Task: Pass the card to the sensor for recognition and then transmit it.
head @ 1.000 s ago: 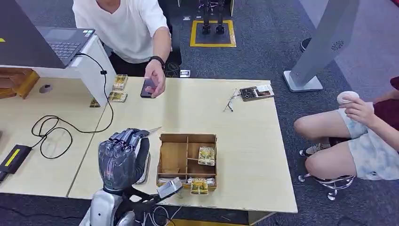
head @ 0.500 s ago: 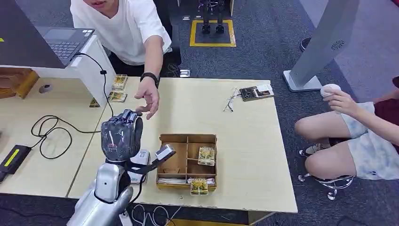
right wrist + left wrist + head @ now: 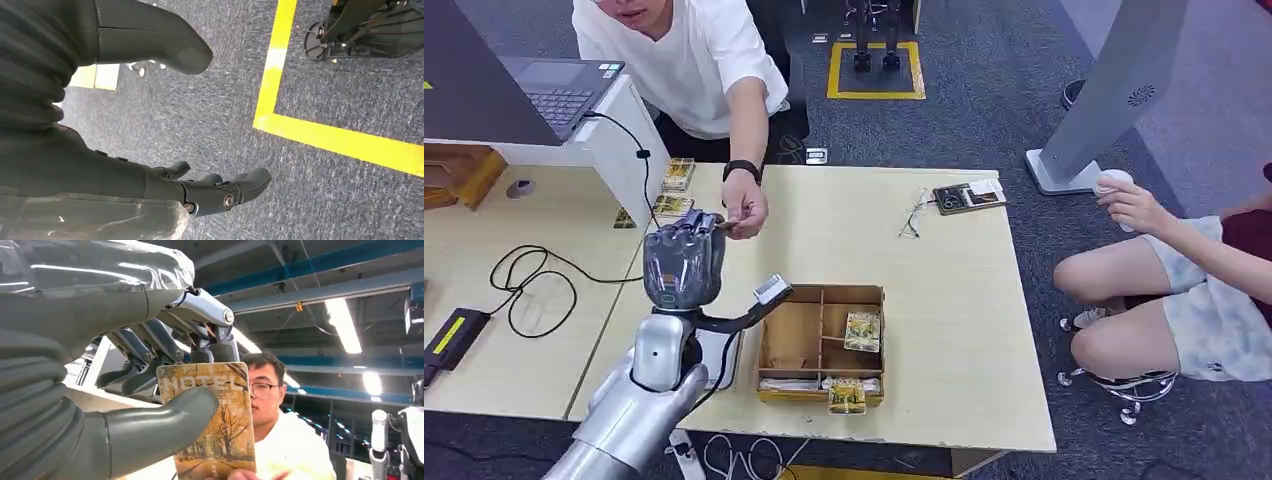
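Observation:
My left hand (image 3: 682, 265) is raised over the table's left half, back toward me. In the left wrist view its thumb (image 3: 155, 430) and fingers pinch a yellow "HOTEL" card (image 3: 231, 432) held upright. A person in a white shirt reaches across the table; that person's hand (image 3: 746, 213) touches the card's far edge just beyond my fingers. The white sensor pad (image 3: 722, 357) lies on the table under my forearm, partly hidden. My right hand (image 3: 215, 192) hangs over the carpet, fingers apart, holding nothing.
A wooden divided box (image 3: 824, 340) with several cards sits right of my arm. A laptop (image 3: 554, 85) on a white stand, black cables (image 3: 534, 280) and loose cards (image 3: 674, 180) lie to the left. Glasses (image 3: 914, 215) lie far right. A seated person (image 3: 1184, 290) is beside the table.
My left hand has come down a little and moved away from me toward the person. The person's hand left the phone and came to the card's edge.

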### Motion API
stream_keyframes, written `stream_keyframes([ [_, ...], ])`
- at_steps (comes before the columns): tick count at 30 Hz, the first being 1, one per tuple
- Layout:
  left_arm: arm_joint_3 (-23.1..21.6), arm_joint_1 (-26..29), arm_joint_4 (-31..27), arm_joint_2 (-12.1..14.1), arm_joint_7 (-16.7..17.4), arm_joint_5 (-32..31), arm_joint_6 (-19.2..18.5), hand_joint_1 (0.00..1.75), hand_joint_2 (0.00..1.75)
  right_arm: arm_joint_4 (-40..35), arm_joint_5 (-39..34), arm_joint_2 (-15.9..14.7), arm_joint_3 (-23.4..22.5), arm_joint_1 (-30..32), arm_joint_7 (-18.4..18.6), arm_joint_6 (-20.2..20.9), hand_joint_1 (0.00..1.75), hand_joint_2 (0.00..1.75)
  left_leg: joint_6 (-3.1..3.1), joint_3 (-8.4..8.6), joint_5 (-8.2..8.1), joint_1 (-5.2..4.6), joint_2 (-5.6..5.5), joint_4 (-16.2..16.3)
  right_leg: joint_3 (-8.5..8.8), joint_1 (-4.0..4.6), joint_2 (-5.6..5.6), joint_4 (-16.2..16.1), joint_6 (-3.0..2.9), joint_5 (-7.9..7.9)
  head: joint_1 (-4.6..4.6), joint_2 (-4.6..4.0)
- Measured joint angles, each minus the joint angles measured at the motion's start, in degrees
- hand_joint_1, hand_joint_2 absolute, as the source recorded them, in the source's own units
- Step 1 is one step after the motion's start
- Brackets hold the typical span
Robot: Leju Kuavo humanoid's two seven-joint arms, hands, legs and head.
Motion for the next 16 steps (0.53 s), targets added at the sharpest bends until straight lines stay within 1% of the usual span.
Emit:
stream_keyframes([
  [2, 0.0, -0.35, 0.94, -0.31, -0.17, 0.0, 0.0, 1.75, 1.75, 0.0, 0.26, -0.02, 0.02, 0.01, 0.02, -0.04, 0.0, 1.75, 0.0, 0.0, 0.0, 0.0, 0.0, 0.0, 0.0, 0.0, 0.0, 0.0, 0.0, 0.0, 0.0, 0.0],
  [4, 0.0, -0.62, 1.72, -0.67, -0.33, 0.0, 0.0, 1.61, 1.75, 0.0, 0.37, -0.04, 0.02, 0.01, 0.04, -0.06, 0.0, 1.75, 0.0, 0.0, 0.0, 0.0, 0.0, 0.0, 0.0, 0.0, 0.0, 0.0, 0.0, 0.0, 0.02, 0.0],
  [5, 0.0, -0.71, 2.14, -0.9, -0.35, 0.0, 0.0, 1.61, 1.75, 0.0, 0.46, -0.04, 0.02, 0.02, 0.07, -0.07, 0.0, 1.75, 0.0, 0.0, 0.0, 0.0, 0.0, 0.0, 0.0, 0.0, 0.0, -0.01, 0.0, 0.0, 0.0, 0.0],
  [6, 0.0, -0.76, 2.47, -1.13, -0.48, 0.0, 0.0, 1.19, 1.75, 0.0, 0.5, -0.04, 0.02, 0.02, 0.22, -0.07, 0.0, 1.75, 0.0, 0.0, 0.0, 0.0, 0.0, 0.0, 0.0, 0.0, 0.0, -0.01, 0.0, 0.0, 0.02, 0.0],
  [7, 0.0, -0.77, 2.73, -1.31, -0.74, 0.02, 0.0, 0.26, 1.75, 0.0, 0.5, -0.07, 0.04, 0.03, 0.35, -0.07, 0.0, 1.75, 0.0, -0.01, 0.0, 0.0, 0.0, 0.0, 0.0, 0.0, 0.0, -0.01, 0.0, 0.0, 0.0, 0.0],
  [8, 0.0, -0.78, 2.97, -1.57, -1.04, 0.09, 0.0, 0.26, 1.75, 0.0, 0.5, -0.07, 0.04, 0.04, 0.48, -0.07, 0.0, 1.75, 0.0, -0.01, 0.0, 0.0, 0.0, 0.0, 0.0, 0.0, 0.0, -0.01, 0.0, 0.0, 0.0, 0.0],
  [9, 0.0, -0.77, 3.17, -1.77, -1.44, 0.11, 0.0, 0.07, 1.75, 0.0, 0.5, -0.07, 0.04, 0.04, 0.61, -0.07, 0.0, 1.75, 0.0, -0.01, 0.0, 0.0, 0.0, 0.0, 0.0, 0.0, 0.0, -0.01, 0.0, 0.0, 0.02, 0.0],
  [10, 0.0, -0.77, 3.32, -2.03, -1.75, 0.11, 0.0, 0.0, 1.75, 0.0, 0.5, -0.07, 0.07, 0.04, 0.66, -0.09, 0.0, 1.75, 0.0, -0.01, 0.0, 0.0, 0.0, 0.0, 0.0, 0.0, 0.0, 0.0, 0.0, 0.0, 0.02, 0.0],
  [16, 0.0, -0.34, 3.15, -3.06, -3.17, 0.02, 0.02, 0.0, 1.75, 0.0, 0.59, -0.11, 0.41, 0.06, 0.7, -0.28, 0.0, 1.75, 0.0, -0.02, 0.0, 0.0, 0.0, 0.0, 0.0, 0.0, 0.0, 0.0, 0.0, 0.0, 0.02, 0.0],
])
